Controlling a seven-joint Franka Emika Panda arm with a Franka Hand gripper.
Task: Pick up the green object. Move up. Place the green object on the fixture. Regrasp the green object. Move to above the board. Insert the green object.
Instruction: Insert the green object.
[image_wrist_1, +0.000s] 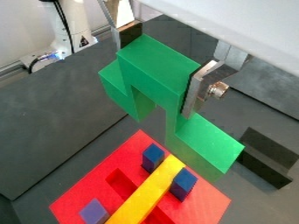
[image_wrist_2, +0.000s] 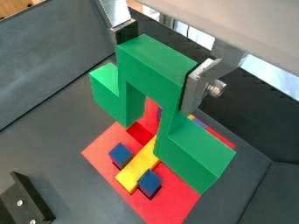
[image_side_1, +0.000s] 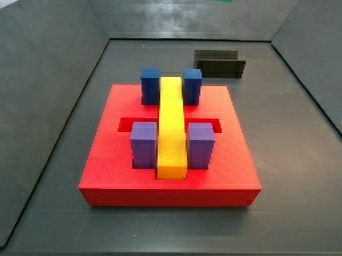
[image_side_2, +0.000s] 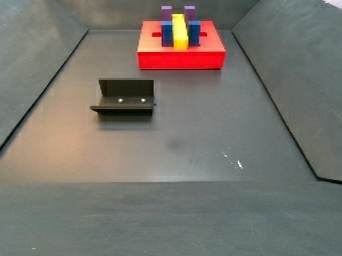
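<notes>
The green object (image_wrist_1: 158, 74) (image_wrist_2: 158, 74) is a bright green bridge block, and in both wrist views my gripper (image_wrist_1: 163, 63) (image_wrist_2: 162, 59) is shut on its top bar. Its two legs hang down with the notch between them. It hangs in the air over the red board (image_wrist_1: 117, 188) (image_wrist_2: 105, 144), apart from it. The board also shows in both side views (image_side_1: 167, 185) (image_side_2: 181, 55). The dark fixture (image_wrist_1: 267, 153) (image_wrist_2: 26, 203) (image_side_1: 218, 64) (image_side_2: 124, 98) stands empty on the floor beside the board. Neither side view shows the gripper, and only a sliver of the green object shows at the top edge of one of them.
On the board lie a long yellow bar (image_side_1: 171, 125) (image_wrist_1: 152, 188), two blue blocks (image_side_1: 150, 85) and two purple blocks (image_side_1: 144, 143). Grey walls (image_side_1: 67, 120) close in the dark floor on the sides.
</notes>
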